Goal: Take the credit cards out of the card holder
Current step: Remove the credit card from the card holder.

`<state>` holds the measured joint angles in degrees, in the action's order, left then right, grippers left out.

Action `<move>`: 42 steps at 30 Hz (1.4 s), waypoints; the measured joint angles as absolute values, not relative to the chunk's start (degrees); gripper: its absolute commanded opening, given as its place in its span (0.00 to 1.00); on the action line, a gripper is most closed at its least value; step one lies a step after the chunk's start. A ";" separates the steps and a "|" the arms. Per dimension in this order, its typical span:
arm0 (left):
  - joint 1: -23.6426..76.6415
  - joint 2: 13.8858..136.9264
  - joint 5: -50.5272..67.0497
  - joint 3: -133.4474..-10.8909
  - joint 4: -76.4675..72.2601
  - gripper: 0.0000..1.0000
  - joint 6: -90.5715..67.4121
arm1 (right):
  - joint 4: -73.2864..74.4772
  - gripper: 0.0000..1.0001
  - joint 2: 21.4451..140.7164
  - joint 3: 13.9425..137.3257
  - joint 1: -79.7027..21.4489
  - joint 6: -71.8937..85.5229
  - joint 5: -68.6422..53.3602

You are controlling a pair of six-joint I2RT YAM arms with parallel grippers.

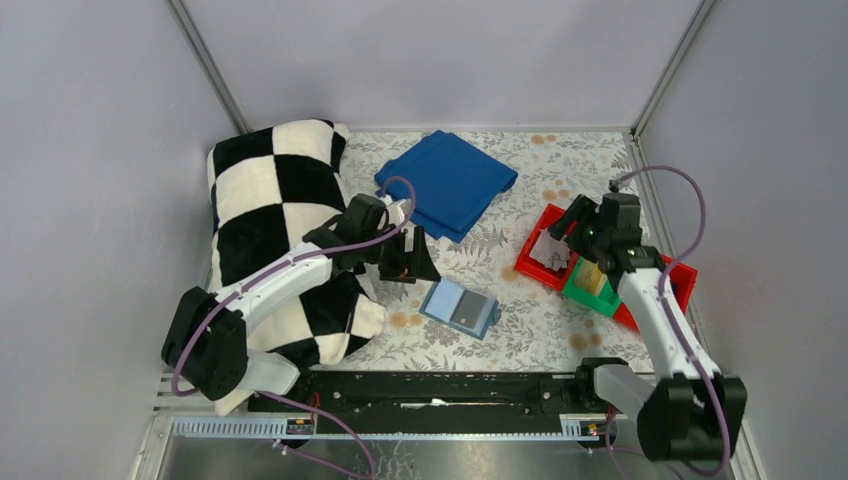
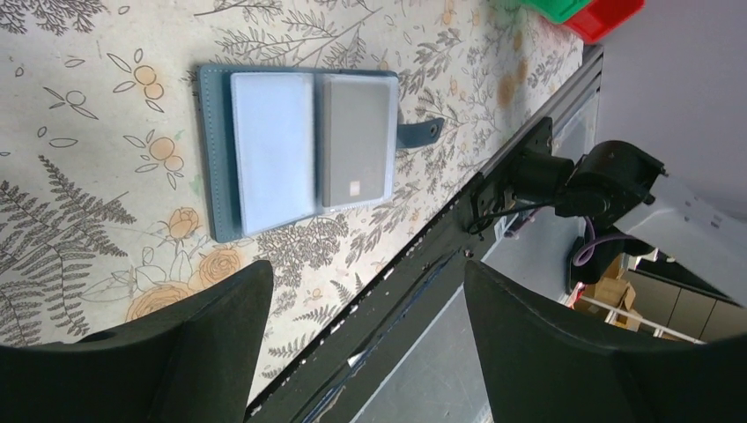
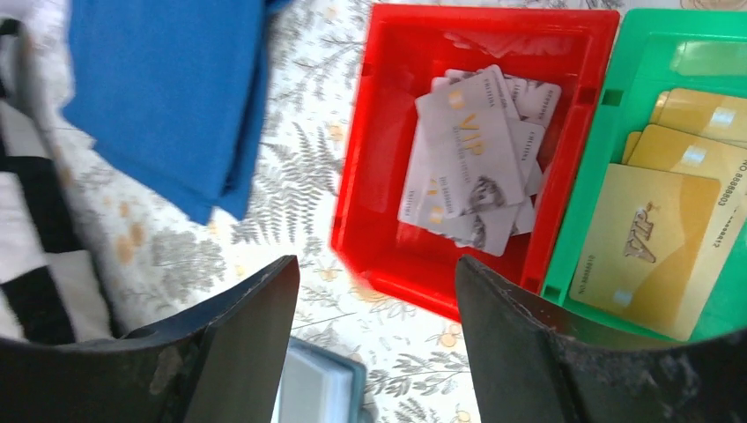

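Mid-task, by my reading. Whitish-grey cards (image 3: 480, 159) lie heaped in the red bin (image 3: 388, 256), and yellowish cards (image 3: 669, 229) lie in the green bin (image 3: 617, 62) touching it. The card holder (image 2: 216, 150) lies open and flat on the floral table (image 2: 79, 220), near the front edge and between my two arms. Its right-hand sleeve shows a dark grey card (image 2: 355, 141) with a small pale square near one end. The left-hand sleeve (image 2: 273, 150) looks pale, and I cannot tell whether it holds a card or is empty. My left claw (image 2: 366, 269) hangs above the table just beside the holder. Its fingers are spread wide, with nothing between them and touching nothing. My right claw (image 3: 377, 264) hovers over the near wall of the red bin, equally wide apart and empty. So the step in hand seems to be a fresh approach for the next card. That calls for the right claw to come down over the grey card's exposed edge and narrow a good deal. It then has to draw the card out along the sleeve opening rather than lift it straight up. The holder is light and unpinned, so it may slide or lift with the card. The left claw may have to press on the cover.
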<state>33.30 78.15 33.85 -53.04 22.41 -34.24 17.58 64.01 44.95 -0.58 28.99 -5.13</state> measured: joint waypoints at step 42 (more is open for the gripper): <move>37.65 98.52 38.79 -46.09 -0.91 0.78 -42.13 | -5.96 0.26 66.96 20.16 -39.44 63.24 -6.70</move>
